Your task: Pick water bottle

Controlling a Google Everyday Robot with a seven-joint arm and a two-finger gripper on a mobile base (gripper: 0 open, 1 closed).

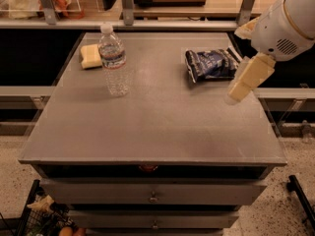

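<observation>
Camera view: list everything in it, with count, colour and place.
Clear ribbed plastic water bottle: one, white cap, upright at the table top's back left.
Yellow sponge block: one, beside the bottle, on its left.
Dark blue crinkled snack bag: one, lying at back right.
Grey drawer cabinet: one, centre, bearing all three.
Cream gripper: one, on a white arm, over the right edge near the bag, far from the bottle.
</observation>
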